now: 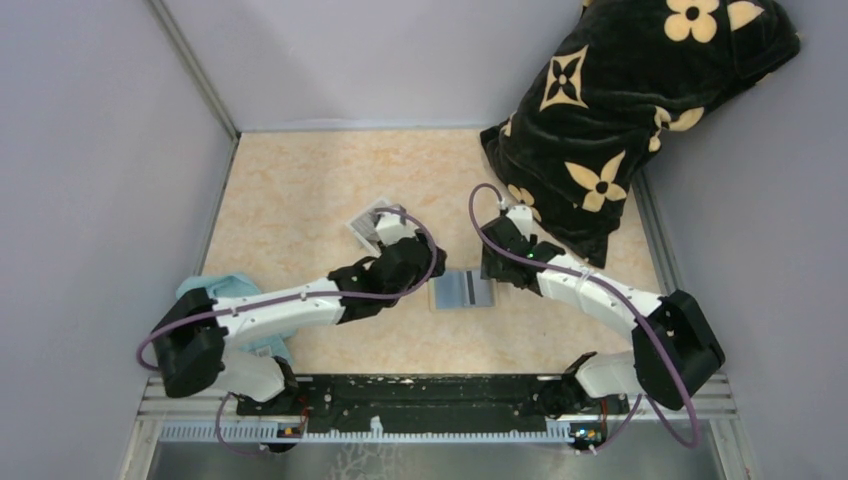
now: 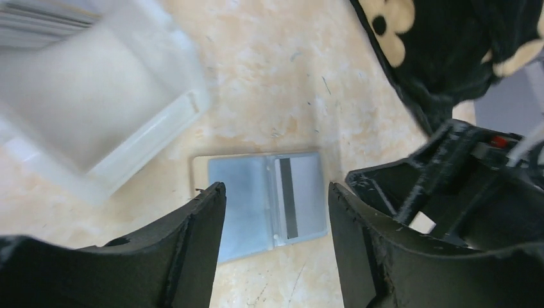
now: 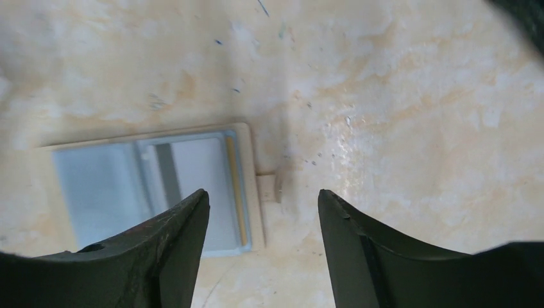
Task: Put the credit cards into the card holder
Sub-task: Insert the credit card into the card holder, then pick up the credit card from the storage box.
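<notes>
The card holder (image 1: pixel 462 290) lies open and flat on the table between both arms, blue-grey lining up. A silvery credit card (image 2: pixel 299 197) with a dark stripe sits in its right half, and a tan-gold card edge (image 3: pixel 233 186) shows beside it. The snap tab (image 3: pixel 269 187) sticks out to the right. My left gripper (image 2: pixel 276 192) hovers open over the holder (image 2: pixel 247 208), nothing between its fingers. The right gripper (image 3: pixel 263 196) is also open and empty, above the holder's (image 3: pixel 102 192) tab edge. In the top view the left gripper (image 1: pixel 428 272) and right gripper (image 1: pixel 492 268) flank the holder.
A clear white plastic tray (image 1: pixel 370 225) stands just behind the left gripper; blurred card edges (image 2: pixel 38 16) show at its far end. A black pillow with cream flowers (image 1: pixel 630 110) fills the back right corner. A light blue cloth (image 1: pixel 235 290) lies under the left arm.
</notes>
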Controlling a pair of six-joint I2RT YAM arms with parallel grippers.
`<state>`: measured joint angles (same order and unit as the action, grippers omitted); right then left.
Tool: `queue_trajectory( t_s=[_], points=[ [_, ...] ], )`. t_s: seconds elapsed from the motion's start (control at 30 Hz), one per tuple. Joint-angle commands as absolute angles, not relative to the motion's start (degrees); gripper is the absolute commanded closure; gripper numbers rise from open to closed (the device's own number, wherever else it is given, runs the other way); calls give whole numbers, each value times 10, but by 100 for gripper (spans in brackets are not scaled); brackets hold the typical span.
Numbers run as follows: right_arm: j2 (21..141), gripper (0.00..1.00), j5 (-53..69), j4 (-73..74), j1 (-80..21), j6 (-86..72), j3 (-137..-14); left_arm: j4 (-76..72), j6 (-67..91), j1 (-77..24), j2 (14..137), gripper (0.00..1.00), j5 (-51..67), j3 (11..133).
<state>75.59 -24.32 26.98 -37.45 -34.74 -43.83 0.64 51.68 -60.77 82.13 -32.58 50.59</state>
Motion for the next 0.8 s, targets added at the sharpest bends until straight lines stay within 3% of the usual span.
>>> queue_trajectory(
  t_s=[0.0,0.2,0.37,0.5,0.77],
  points=[
    [721,35,-266,317,-406,-310,-525,81,612,-613,754,32,-412,460],
    [763,33,-242,321,-427,-238,-654,162,697,-613,697,18,-459,432],
    [859,37,-199,288,-439,-140,-786,290,843,-613,686,15,-511,431],
    [962,41,-159,270,-446,-99,-878,387,977,-613,683,2,-531,420],
    [1118,42,-55,294,-451,-101,-1056,495,1048,-612,679,1,-558,423]
  ],
)
